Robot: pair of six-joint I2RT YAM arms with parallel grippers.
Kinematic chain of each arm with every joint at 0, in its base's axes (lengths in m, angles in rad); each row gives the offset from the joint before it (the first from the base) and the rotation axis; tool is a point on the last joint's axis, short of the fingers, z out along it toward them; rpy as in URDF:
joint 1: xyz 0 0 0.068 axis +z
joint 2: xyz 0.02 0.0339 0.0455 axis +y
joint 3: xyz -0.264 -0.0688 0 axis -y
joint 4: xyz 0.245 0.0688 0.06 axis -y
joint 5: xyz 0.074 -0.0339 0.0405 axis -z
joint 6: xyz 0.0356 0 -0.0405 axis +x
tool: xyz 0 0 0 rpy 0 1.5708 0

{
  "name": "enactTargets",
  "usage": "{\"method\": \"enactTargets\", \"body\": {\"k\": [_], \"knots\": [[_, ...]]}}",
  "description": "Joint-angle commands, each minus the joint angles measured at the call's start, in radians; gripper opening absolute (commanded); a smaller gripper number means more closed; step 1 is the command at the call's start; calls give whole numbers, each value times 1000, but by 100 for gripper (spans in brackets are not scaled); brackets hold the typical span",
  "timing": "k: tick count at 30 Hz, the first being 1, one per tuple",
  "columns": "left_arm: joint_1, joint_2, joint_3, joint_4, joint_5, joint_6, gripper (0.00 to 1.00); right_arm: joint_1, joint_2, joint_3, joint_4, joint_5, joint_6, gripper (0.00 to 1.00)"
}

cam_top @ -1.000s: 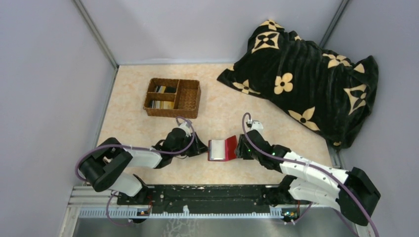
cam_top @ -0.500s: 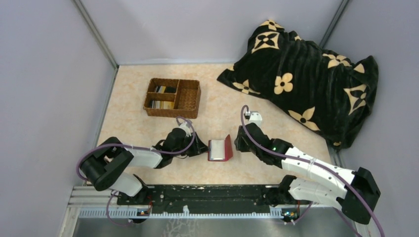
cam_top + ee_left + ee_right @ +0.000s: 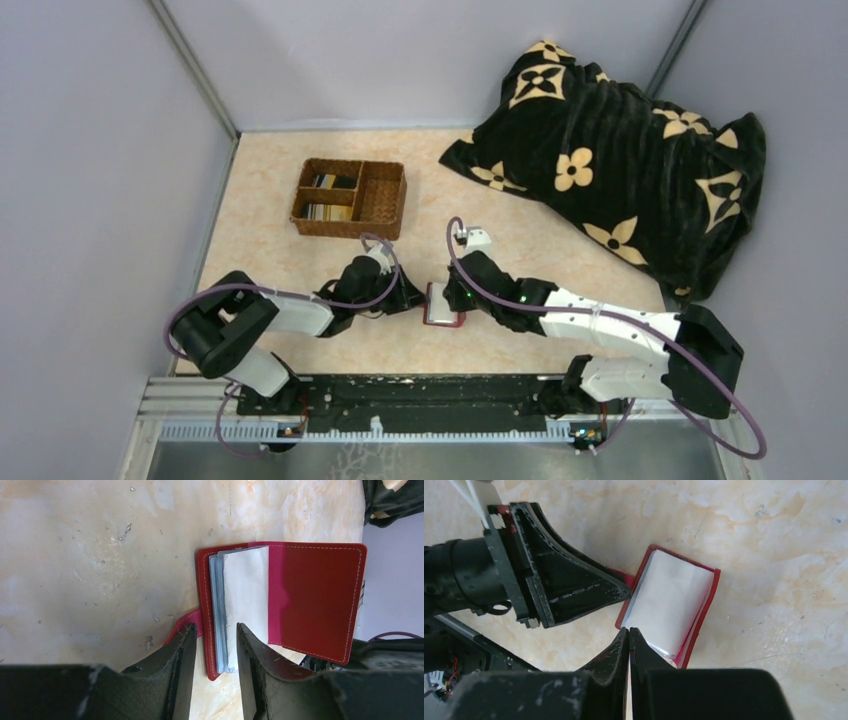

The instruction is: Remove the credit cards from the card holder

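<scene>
The red card holder (image 3: 443, 306) lies open on the table between my two grippers. In the left wrist view its clear bluish pockets (image 3: 219, 610) and a glaring pale top leaf (image 3: 247, 595) show, with the red cover (image 3: 315, 600) folded out. My left gripper (image 3: 215, 626) straddles the pocket stack and back cover, next to the snap tab (image 3: 192, 625), and grips them. My right gripper (image 3: 629, 629) is shut, with its tips at the near corner of the top leaf (image 3: 671, 602). Credit cards (image 3: 334, 181) lie in the basket. I cannot make out any cards in the pockets.
A brown wicker divided basket (image 3: 345, 229) stands at the back left, with cards in two of its left compartments. A dark blanket with cream flowers (image 3: 620, 150) is piled at the back right. Grey walls close in the table on three sides.
My right gripper has moved left, from the holder's right side to over the pockets, and its jaws have closed. The left gripper and the holder have stayed put.
</scene>
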Motion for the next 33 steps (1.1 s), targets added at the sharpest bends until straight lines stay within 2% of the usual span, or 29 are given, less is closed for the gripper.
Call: {"method": "enactTargets", "body": {"k": [1,10,20,33], "knots": [[-4,-11,3,-35,2,6,42,-33,-1,-85,138,-51,68,0],[-4,-93,7,-77,7,12,42,-130,-93,-262,78,-36,81,0],[-16,-158,48,-73,80,-8,42,-132,-74,-334,136,-70,104,0],[-52,7,105,-7,86,-21,42,-133,-42,-350,168,-92,113,0]]}}
